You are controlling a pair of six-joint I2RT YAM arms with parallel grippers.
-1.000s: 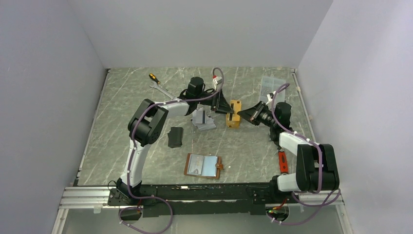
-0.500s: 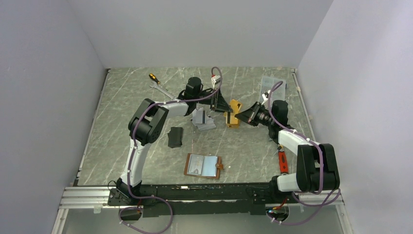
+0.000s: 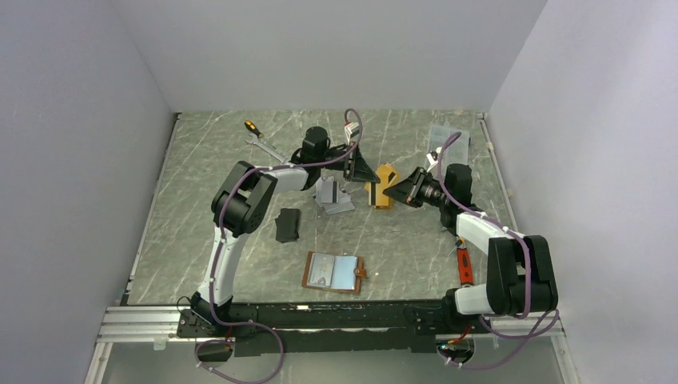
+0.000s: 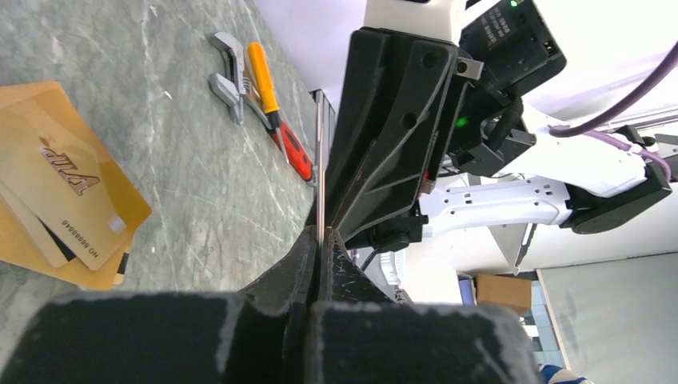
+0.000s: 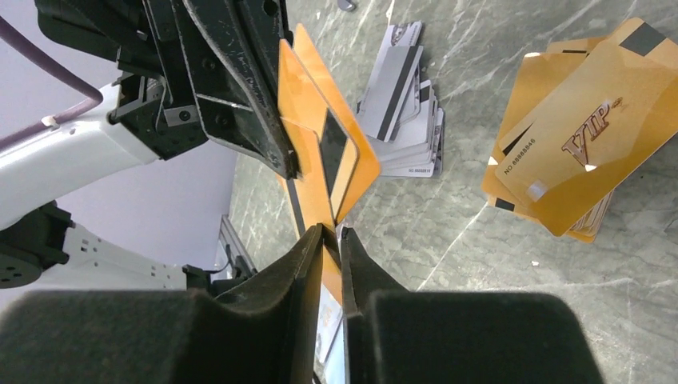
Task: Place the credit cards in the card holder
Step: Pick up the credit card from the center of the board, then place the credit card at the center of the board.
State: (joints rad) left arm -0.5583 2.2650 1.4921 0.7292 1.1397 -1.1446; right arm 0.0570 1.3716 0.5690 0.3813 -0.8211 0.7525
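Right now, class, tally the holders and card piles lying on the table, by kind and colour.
Tan-brown leather folding wallet: 1
Black card pile: 1
Gold-orange plastic card pile: 1
Silver-grey plastic card pile: 1
Total: 4

White-and-black arms (image 3: pixel 221 264), purple cables (image 4: pixel 640 86)

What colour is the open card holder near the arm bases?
Card holder: tan-brown leather, best seen in the top external view.

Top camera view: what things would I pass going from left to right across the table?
Screwdriver → black cards → silver-grey cards → gold cards → red-handled tool
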